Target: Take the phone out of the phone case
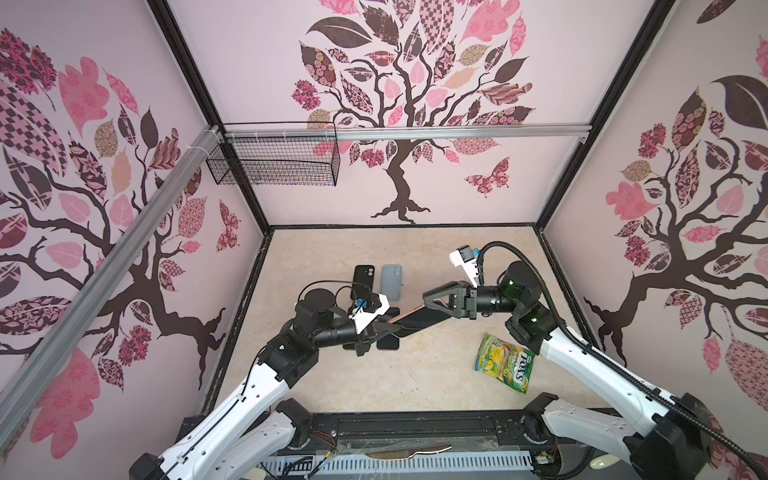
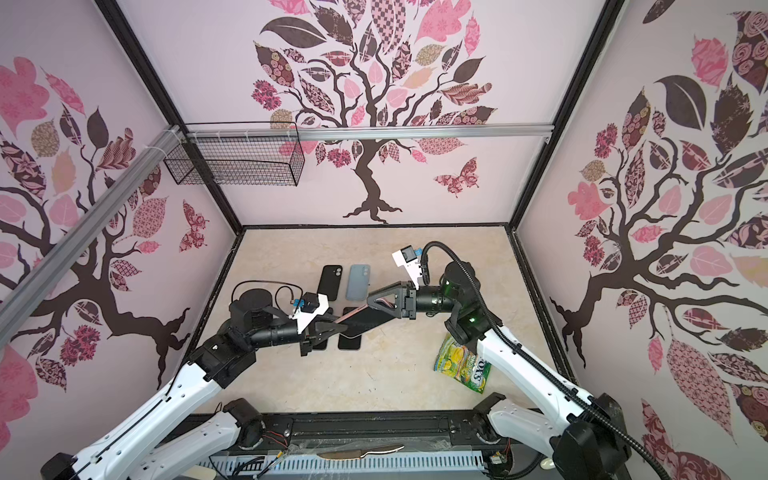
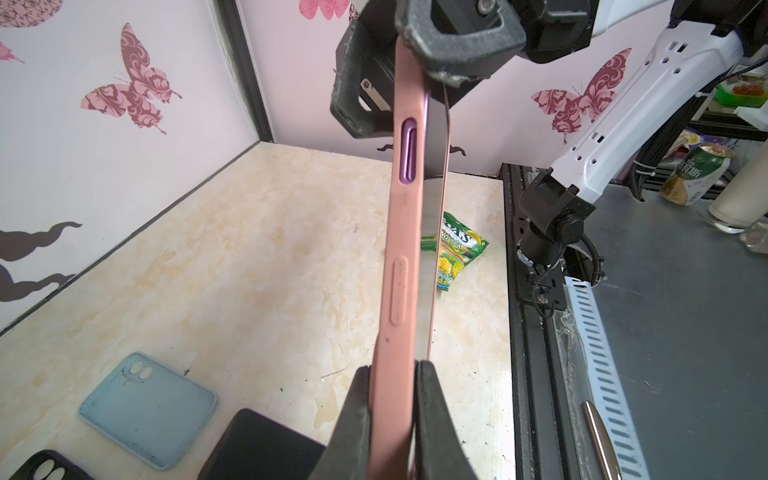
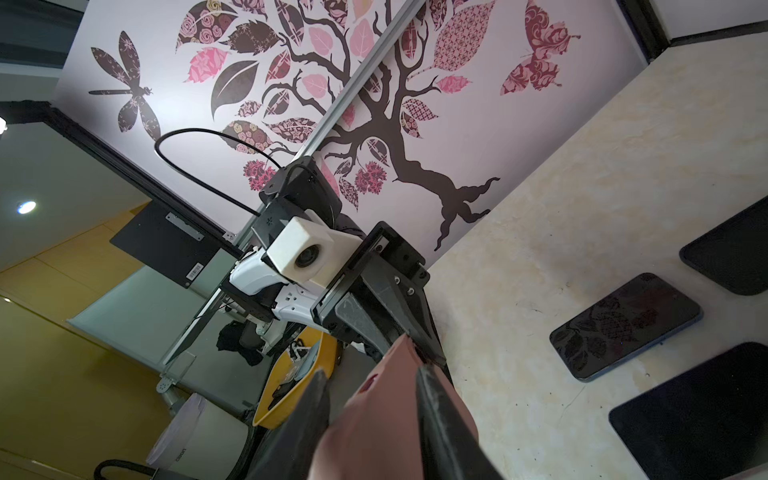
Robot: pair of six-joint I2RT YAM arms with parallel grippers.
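Fingers of left gripper clamp tight on one end of pink phone case. Right gripper straddles the other end, part open: one finger touching, gap at the other. Phone sits inside case, mid-air above table. Loose phones lie below; candy bag well apart.

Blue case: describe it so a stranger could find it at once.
On the marble table, beyond the pink case held in the air, two cases lie flat side by side. The blue case is the right one in both top views; its neighbour is the black case.
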